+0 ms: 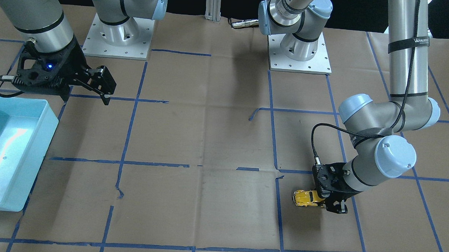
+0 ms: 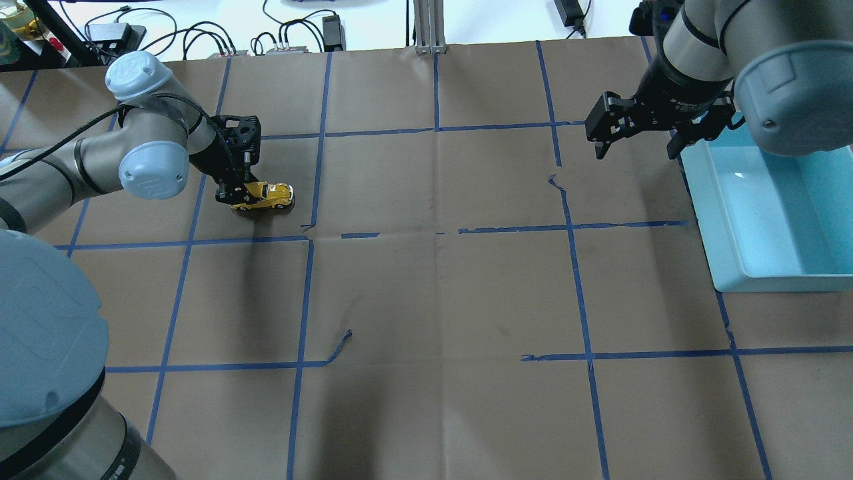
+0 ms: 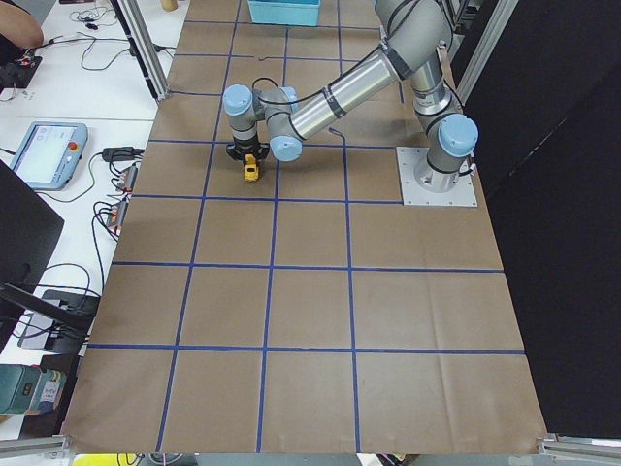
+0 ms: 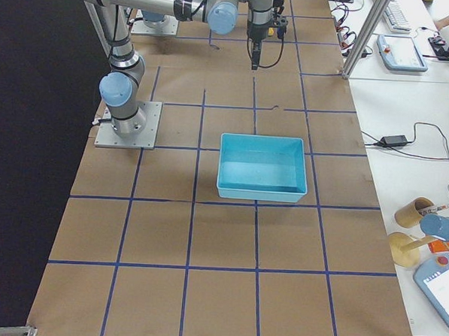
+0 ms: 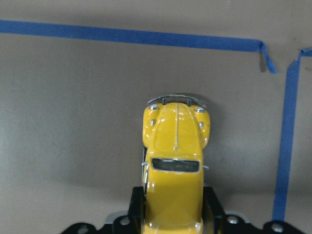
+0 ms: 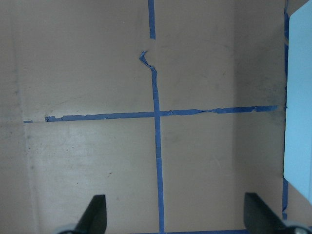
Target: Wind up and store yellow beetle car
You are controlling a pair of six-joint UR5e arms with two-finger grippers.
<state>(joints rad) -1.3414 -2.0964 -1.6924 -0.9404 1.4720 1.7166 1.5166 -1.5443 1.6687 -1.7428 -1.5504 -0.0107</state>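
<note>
The yellow beetle car [image 1: 306, 198] stands on the brown paper table, on my left side. It also shows in the overhead view [image 2: 272, 196], the exterior left view [image 3: 251, 171] and the left wrist view [image 5: 175, 161]. My left gripper [image 1: 327, 203] is low at the car's rear and shut on it, with a finger against each side [image 5: 174, 212]. My right gripper [image 2: 634, 150] is open and empty, held above the table beside the blue bin; its two fingertips [image 6: 96, 210] show wide apart in the right wrist view.
A light blue open bin [image 2: 708, 220] stands on my right side, also seen in the front view [image 1: 51, 121] and the exterior right view [image 4: 261, 191]. Blue tape lines [image 2: 436, 231] grid the paper. The two arm bases [image 1: 117, 39] stand at the robot's edge of the table.
</note>
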